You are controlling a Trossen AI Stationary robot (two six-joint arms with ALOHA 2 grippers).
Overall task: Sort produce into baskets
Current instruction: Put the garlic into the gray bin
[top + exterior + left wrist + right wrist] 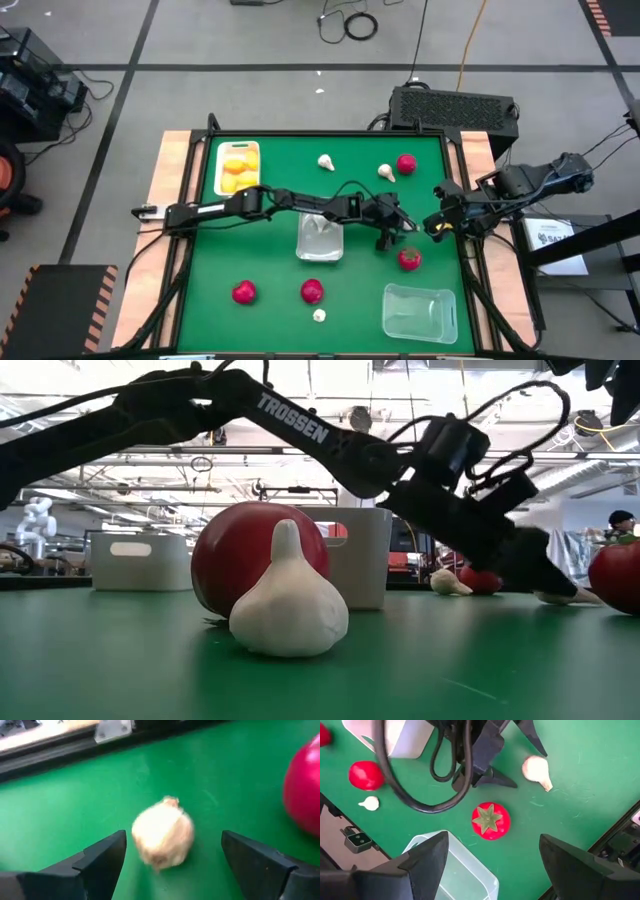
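1. Reaching across the green table [200, 300] in the high view, the left gripper [392, 232] hovers right of the middle clear plastic basket [320, 236], beside a red tomato.
2. Its wrist view shows the fingers [102, 857] spread wide, empty, an off-white garlic-like bulb [163, 832] between them.
3. The right wrist view shows the right gripper [490, 865] also open, above that tomato [491, 820] and the corner clear basket [455, 870].

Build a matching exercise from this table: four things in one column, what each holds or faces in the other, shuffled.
Things:
1. white tray
2. clear tray at table's edge
3. left gripper
4. right gripper

States:
A. open, facing garlic bulb
B. holds yellow lemons
C. open, facing red tomato
D. nothing inside

Pairs: 1-B; 2-D; 3-A; 4-C
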